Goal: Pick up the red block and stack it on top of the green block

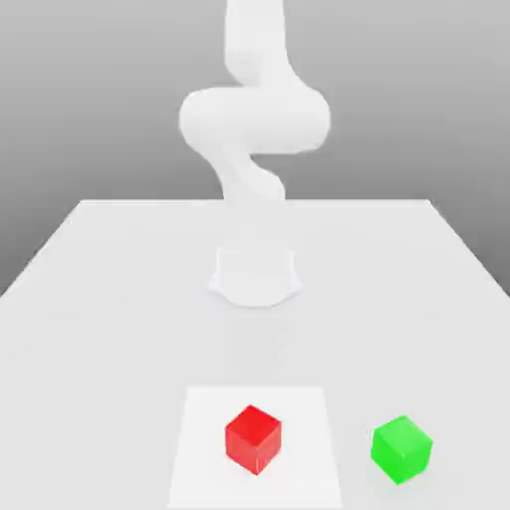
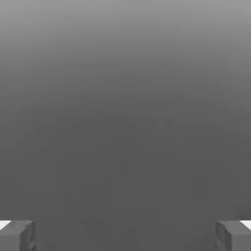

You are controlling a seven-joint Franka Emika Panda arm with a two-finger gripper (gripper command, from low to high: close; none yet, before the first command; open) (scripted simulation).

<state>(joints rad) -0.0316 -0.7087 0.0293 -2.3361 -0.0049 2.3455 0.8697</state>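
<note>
Red block (image 1: 253, 438) sits beside green block (image 1: 401, 449); hand (image 2: 125, 235) spread wide, holding nothing.

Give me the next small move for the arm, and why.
Probably swing the gripper down over the red block. Its fingers are spread wide with nothing between them, and the block sits untouched on the table, apart from the green block.

smooth matt red block (image 1: 253, 437), green block (image 1: 401, 449); matt white table (image 1: 100, 299)
</note>
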